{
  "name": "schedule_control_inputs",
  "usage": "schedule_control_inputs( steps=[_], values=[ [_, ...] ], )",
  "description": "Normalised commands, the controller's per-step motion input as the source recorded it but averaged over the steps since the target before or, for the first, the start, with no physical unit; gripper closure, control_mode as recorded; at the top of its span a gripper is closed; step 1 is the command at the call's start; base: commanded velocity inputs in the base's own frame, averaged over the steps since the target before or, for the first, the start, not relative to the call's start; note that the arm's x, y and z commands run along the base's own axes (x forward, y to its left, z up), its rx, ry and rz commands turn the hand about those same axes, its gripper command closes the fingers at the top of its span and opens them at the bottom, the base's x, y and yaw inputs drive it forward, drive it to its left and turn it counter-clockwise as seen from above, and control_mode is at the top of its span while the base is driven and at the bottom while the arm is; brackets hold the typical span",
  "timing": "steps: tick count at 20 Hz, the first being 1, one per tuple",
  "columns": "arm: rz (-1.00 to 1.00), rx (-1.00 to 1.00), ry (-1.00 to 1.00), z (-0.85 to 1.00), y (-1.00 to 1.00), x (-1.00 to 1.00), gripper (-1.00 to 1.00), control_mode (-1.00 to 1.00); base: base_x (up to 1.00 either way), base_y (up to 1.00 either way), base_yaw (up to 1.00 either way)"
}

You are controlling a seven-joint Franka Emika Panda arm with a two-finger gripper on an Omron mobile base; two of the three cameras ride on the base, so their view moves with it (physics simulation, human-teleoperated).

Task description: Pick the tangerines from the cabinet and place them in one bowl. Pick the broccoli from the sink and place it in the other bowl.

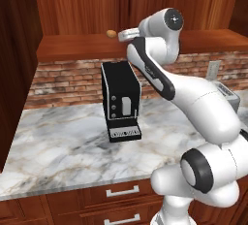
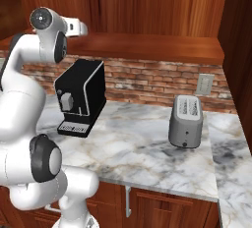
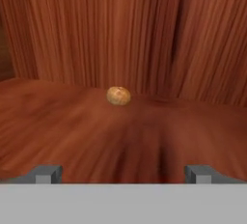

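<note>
1. The counter (image 1: pixel 63 146), of grey-veined marble, is cut off by the side edges of both base views. Two silver drawer handles (image 1: pixel 122 191) are counted below its front edge in the left base view, the lower one partly cropped.
2. One black coffee machine (image 1: pixel 121 100) is seen standing toward the counter's back edge, against the brick wall. One silver toaster (image 2: pixel 185 121) is seen near the counter's right end; in the left base view it is largely hidden behind the arm.
3. One wall outlet (image 2: pixel 204 84) is seen on the brick above the toaster.
4. The gripper (image 3: pixel 123 174) is raised to the shelf of the cabinet (image 2: pixel 162 45). Its two fingertips (image 3: pixel 44 174) are spread wide, with nothing between them.
5. One potato (image 3: pixel 118 95) is counted, resting on the cabinet shelf near its back wall, well apart from the fingertips and between them in line. In the left base view it appears small beside the hand (image 1: pixel 127 35).
</note>
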Motion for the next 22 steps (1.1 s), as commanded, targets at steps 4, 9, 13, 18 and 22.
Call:
schedule_control_inputs(
  steps=[4, 9, 13, 18, 22],
  values=[
    [-0.02, 0.00, -0.08, -0.09, 0.09, 0.14, -1.00, -1.00, 0.00, 0.00, 0.00],
    [-0.07, 0.00, -0.02, -0.02, 0.22, 0.27, -1.00, -1.00, 0.00, 0.00, 0.00],
    [-0.05, -0.01, 0.00, 0.00, 0.22, 0.32, -1.00, -1.00, 0.00, 0.00, 0.00],
    [-0.02, 0.00, 0.03, 0.00, 0.21, 0.31, -1.00, -1.00, 0.00, 0.00, 0.00],
    [0.00, 0.00, 0.02, -0.02, 0.15, 0.29, -1.00, -1.00, 0.00, 0.00, 0.00]
  ],
)
